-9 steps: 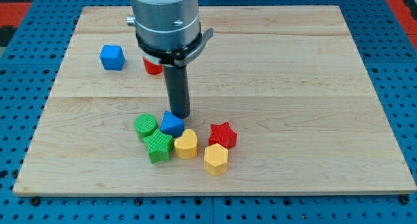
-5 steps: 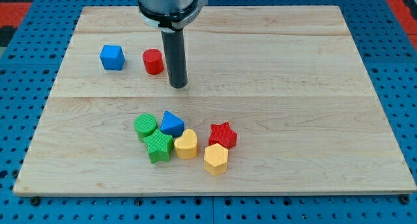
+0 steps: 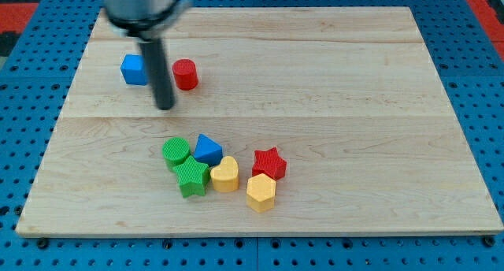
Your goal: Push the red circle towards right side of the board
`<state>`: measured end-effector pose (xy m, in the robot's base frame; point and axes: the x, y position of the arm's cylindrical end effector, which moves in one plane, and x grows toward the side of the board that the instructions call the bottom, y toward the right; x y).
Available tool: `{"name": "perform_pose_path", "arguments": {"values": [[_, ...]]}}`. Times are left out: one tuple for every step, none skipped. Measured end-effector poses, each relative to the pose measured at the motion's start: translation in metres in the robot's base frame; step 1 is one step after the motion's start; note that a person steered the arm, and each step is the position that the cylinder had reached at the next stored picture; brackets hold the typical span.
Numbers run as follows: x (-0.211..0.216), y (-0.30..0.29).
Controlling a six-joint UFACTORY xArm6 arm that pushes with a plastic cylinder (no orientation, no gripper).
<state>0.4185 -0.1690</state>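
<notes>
- Red circle (image 3: 185,74) sits in the far-left part of the table (image 3: 331,82), upright, with bare wood all along its right side toward the right edge.
- My tip (image 3: 165,108) lies just to the left of the red circle and a little nearer the view's bottom; a small gap shows between rod and block, so not touching.
- Key relation: the block lies right of and slightly farther than the tip. A straight rightward sweep from here would likely pass just near of the block or clip its near edge; my judgement is the tip needs to go a bit farther first, level with the block's middle.
- Tool state: a plain rod with no jaws, nothing gripped, nothing being pushed at this moment.
- Blue cube (image 3: 133,69) stands just left of the rod, partly hidden behind it; risk of nudging it if the tip backs leftward.
- Well apart, toward the near side: a cluster of green cylinder (image 3: 176,152), blue triangle (image 3: 208,149), green star (image 3: 191,177), yellow heart-like block (image 3: 225,174), red star (image 3: 269,162), yellow hexagon (image 3: 261,192).
- The cluster lies clear of a rightward push line.
</notes>
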Motion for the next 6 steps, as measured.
{"name": "perform_pose_path", "arguments": {"values": [[-0.044, -0.061], [-0.055, -0.046], [-0.056, 0.034], [-0.053, 0.045], [-0.058, 0.046], [-0.056, 0.171]]}}
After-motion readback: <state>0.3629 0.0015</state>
